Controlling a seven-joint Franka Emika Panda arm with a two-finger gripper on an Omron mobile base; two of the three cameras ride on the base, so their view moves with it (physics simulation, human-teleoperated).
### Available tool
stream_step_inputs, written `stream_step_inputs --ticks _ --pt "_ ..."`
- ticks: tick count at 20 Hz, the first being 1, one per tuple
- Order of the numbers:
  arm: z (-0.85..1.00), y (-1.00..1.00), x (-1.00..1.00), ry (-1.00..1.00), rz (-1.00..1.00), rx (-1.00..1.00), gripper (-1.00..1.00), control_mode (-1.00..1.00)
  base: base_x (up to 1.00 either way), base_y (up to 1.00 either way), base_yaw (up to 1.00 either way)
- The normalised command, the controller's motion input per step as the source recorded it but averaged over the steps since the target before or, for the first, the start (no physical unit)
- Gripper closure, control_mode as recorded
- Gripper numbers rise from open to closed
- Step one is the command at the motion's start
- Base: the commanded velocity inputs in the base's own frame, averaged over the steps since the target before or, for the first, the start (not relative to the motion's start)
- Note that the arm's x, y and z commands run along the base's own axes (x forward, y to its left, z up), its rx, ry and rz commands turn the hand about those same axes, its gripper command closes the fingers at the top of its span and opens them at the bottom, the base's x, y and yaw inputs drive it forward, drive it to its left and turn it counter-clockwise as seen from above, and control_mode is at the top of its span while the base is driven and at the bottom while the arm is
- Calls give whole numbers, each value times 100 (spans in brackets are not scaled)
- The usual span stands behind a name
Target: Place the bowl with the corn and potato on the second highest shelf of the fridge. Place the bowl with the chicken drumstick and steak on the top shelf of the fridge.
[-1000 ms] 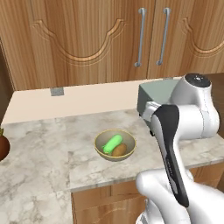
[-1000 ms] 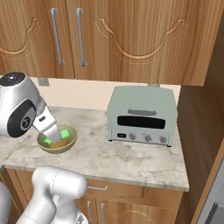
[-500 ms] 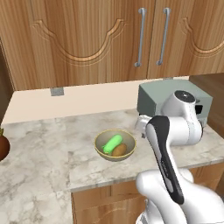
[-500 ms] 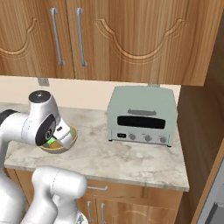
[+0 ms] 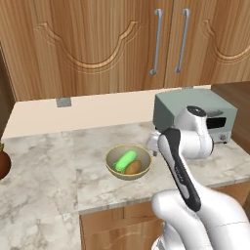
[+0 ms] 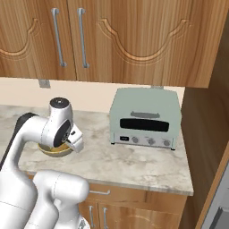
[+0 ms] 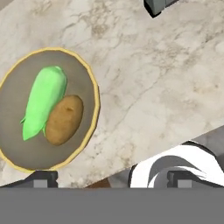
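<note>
Wooden cabinets (image 5: 97, 44) above marble counter (image 5: 44, 166)

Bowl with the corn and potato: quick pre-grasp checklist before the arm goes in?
1. Bowl with the corn and potato upright on the marble counter: ok.
2. Corn and potato both inside the bowl, lying side by side: ok.
3. Gripper open and empty: ok.
4. Gripper centred over the bowl rim: not ok; in the hand view the bowl sits off to the left of the fingertips.
5. Toaster oven stands apart from the bowl, bare counter between: ok.
6. Fridge shelf ready to receive: cannot tell.
</note>
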Motion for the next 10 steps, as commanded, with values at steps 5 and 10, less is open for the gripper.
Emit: stream_step_inputs --ticks 5,10 --pt "-17 8 18 2 1 1 -100 -100 0 0 0" --pt "-47 6 13 0 0 0 -100 -100 0 0 0"
